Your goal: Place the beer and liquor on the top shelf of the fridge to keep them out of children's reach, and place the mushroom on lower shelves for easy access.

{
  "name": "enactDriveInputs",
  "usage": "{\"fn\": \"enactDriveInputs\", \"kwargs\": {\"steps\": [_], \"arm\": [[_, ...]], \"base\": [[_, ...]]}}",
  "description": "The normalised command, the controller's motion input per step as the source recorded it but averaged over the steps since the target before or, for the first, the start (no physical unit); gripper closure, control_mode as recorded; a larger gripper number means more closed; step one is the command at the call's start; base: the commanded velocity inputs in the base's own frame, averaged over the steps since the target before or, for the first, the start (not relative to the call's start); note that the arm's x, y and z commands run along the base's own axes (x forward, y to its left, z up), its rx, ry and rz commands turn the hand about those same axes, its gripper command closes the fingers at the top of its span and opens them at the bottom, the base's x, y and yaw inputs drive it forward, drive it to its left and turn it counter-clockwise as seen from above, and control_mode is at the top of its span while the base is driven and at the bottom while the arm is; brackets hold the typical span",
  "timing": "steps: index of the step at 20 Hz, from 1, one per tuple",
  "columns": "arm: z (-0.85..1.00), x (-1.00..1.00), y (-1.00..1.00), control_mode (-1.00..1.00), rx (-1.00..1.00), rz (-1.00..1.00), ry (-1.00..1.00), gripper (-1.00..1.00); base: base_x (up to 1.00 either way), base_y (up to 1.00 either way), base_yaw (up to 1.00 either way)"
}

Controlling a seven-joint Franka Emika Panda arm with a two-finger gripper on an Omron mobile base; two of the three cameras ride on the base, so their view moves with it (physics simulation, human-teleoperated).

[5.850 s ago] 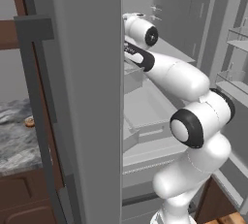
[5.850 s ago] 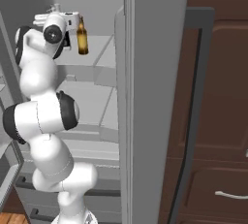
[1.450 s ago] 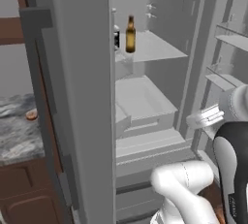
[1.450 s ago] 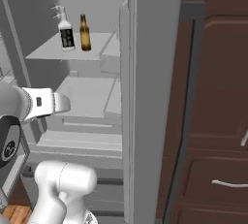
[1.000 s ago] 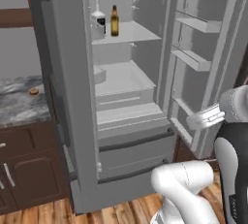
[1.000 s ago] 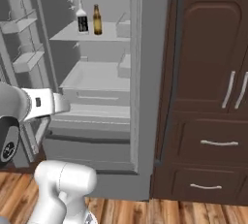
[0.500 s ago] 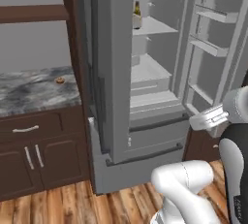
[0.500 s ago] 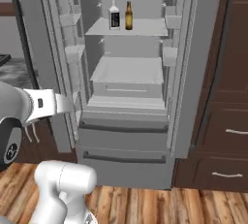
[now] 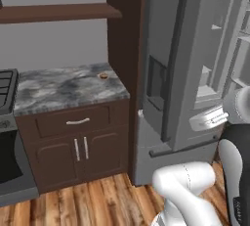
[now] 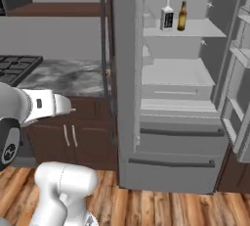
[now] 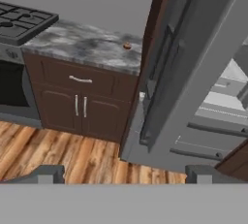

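Dark brown kitchen cabinets and a grey marbled counter [image 9: 63, 90] are flanked by the tall grey fridge [image 10: 122, 73], whose doors are swung open. On the highest white shelf [image 10: 195, 29] the clear squarish liquor bottle with a black label [image 10: 167, 14] and the slim amber beer bottle [image 10: 182, 16] are set upright just beside each other, necks pointing straight up, long axes vertical; so placed, they are judged out of a child's reach and that part of the task done. The tiny round tan mushroom [image 9: 103, 76] is left lying on the counter near its back corner beside the fridge, too round for any heading to be told. The gripper [image 11: 121, 173] is held wide open, nothing between its dark tips, and is aimed towards the counter, presumably for the mushroom.
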Motion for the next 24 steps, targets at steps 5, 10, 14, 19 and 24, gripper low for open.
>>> {"fn": "enactDriveInputs", "kwargs": {"steps": [5, 10, 14, 19, 24], "arm": [[0.0, 0.0, 0.0, 1.0, 0.0, 0.0, 0.0, -1.0], [0.0, 0.0, 0.0, 1.0, 0.0, 0.0, 0.0, -1.0], [0.0, 0.0, 0.0, 1.0, 0.0, 0.0, 0.0, -1.0], [0.0, 0.0, 0.0, 1.0, 0.0, 0.0, 0.0, -1.0], [0.0, 0.0, 0.0, 1.0, 0.0, 0.0, 0.0, -1.0]], "base": [[0.27, 0.72, -0.18], [0.5, 0.43, -0.21], [0.58, 0.42, -0.22], [0.54, 0.68, -0.22], [0.51, 0.75, -0.23]]}}
